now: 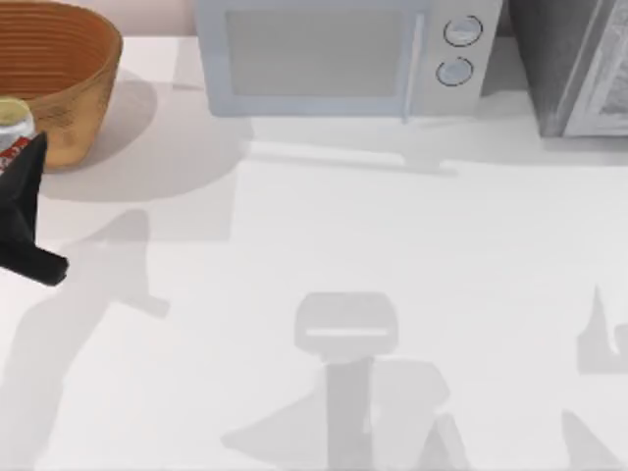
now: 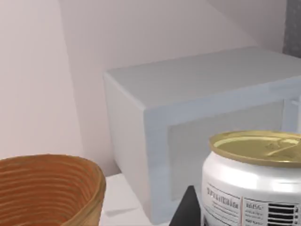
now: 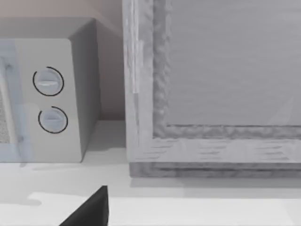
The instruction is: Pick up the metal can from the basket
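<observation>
Top view first: the basket sits at the table's far left corner, and the metal can is at the table's left edge, over the basket's near rim rather than down in its bowl. The left gripper is a dark shape just beside the can, touching its side; I judge it is pinching the can, though the fingertips themselves are cut off at the edge. A microwave stands along the far edge.

Left wrist view: the can fills the foreground, gold lid up and upright, with one dark finger against its side. The basket lies lower and apart from it, so the can looks lifted clear. The pick-up seems essentially done; what is left is holding it steady.

Right wrist view: the right arm is parked near the table's right side, facing the grey cabinet; whether its claw is spread or closed I cannot tell.
</observation>
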`<action>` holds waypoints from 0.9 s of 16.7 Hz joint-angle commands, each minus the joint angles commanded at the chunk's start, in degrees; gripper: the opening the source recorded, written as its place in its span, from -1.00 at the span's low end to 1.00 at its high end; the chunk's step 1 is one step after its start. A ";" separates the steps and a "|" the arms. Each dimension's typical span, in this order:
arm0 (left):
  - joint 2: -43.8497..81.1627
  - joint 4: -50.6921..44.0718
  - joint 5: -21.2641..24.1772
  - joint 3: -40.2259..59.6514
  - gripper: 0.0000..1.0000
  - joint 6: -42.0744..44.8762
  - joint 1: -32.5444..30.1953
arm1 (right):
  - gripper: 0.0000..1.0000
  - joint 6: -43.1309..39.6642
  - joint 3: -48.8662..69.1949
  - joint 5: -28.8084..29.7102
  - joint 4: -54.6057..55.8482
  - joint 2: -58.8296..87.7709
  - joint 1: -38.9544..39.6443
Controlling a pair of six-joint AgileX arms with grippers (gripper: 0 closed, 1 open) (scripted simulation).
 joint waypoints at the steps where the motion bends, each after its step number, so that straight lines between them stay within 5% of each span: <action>1: 4.37 2.80 2.71 2.53 -1.00 0.62 -0.34 | 1.00 0.00 0.00 0.00 0.00 0.00 0.00; 15: 70.66 43.22 44.59 40.43 -1.00 6.05 -4.59 | 1.00 0.00 0.00 0.00 0.00 0.00 0.00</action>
